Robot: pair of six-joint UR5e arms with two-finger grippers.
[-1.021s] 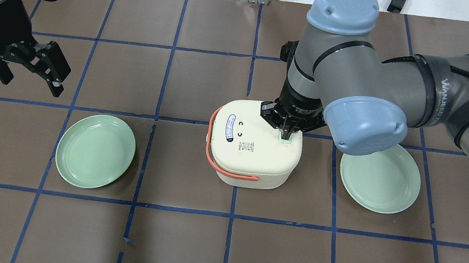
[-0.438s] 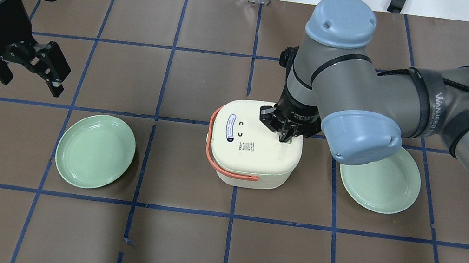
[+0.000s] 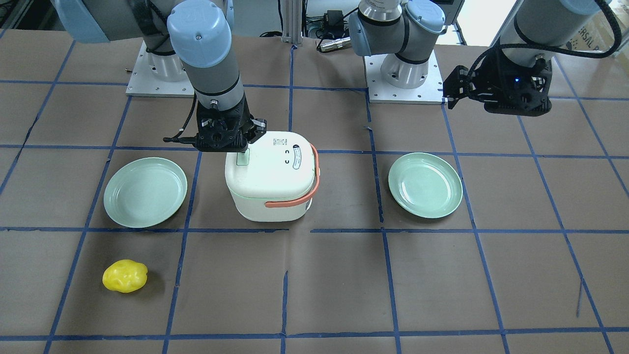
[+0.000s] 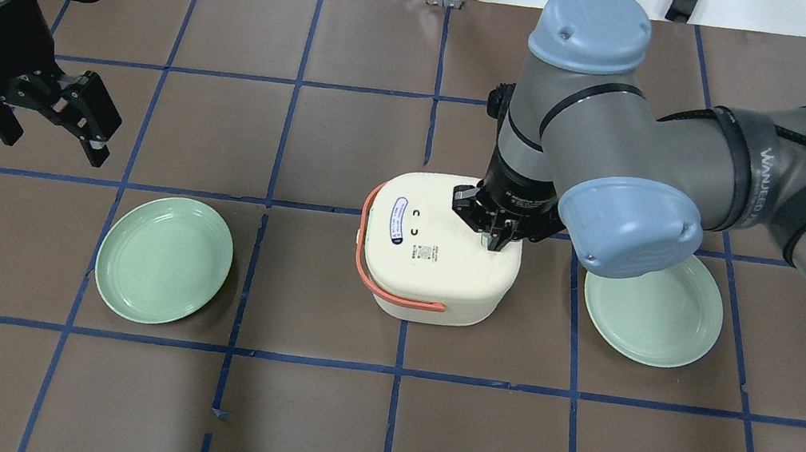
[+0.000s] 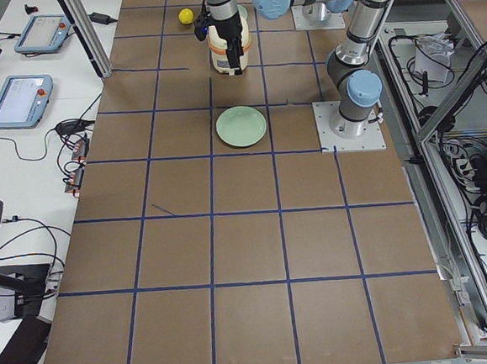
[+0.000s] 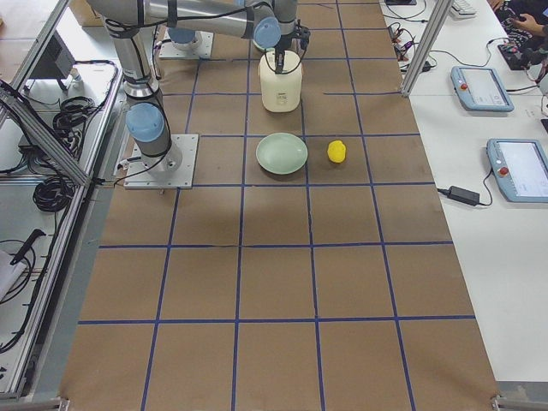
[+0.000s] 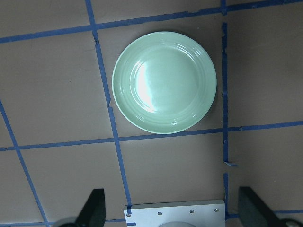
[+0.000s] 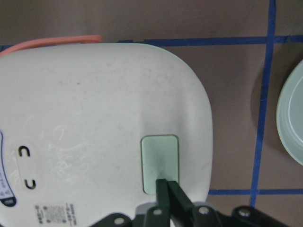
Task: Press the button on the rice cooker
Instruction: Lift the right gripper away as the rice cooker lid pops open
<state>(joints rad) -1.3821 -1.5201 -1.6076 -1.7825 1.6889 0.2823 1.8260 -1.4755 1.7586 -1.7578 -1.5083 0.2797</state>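
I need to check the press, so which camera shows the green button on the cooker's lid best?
The right wrist view: the button shows large, shut jaws at its lower edge. Front-facing shows it small, overhead barely, side views too far, left wrist not at all.

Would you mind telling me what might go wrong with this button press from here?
1. The right gripper, fingers closed together, appears to meet the green button near its edge rather than its middle, so it may slip onto the lid.
2. The button sits close to one side of the rice cooker, which stands loose on the table; pushing there could tilt or shift it.
3. A shift might knock the plate lying close beside it.
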